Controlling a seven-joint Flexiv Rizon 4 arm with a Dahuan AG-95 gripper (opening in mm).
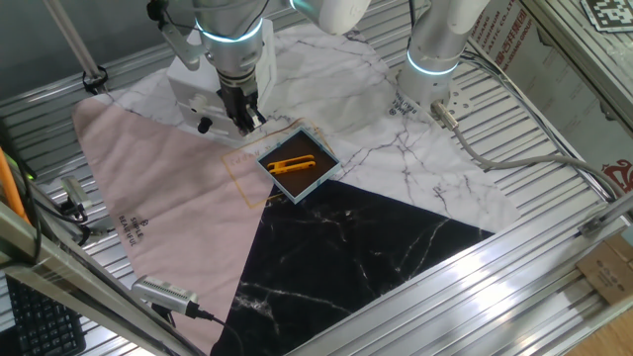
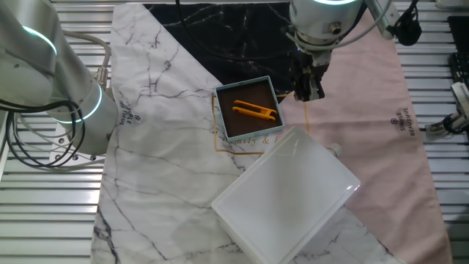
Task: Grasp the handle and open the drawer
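Note:
The small white cabinet (image 1: 188, 87) stands at the back of the cloth, and the other fixed view shows it mostly from above (image 2: 286, 194). Its drawer (image 1: 194, 111) has a flat white front and looks pushed in. The handle (image 1: 205, 126) is a small black knob on that front; in the other fixed view only a small nub (image 2: 335, 150) shows at the cabinet's edge. My gripper (image 1: 244, 116) hangs fingers down just right of the knob, apart from it, jaws slightly apart and empty. It also shows in the other fixed view (image 2: 307, 89).
A shallow blue-edged tray (image 1: 318, 178) with an orange tool (image 1: 293, 164) lies right next to the gripper, in front of the cabinet. A second arm's base (image 1: 432, 74) stands at the back right. Pink, white-marble and black-marble cloths cover the table.

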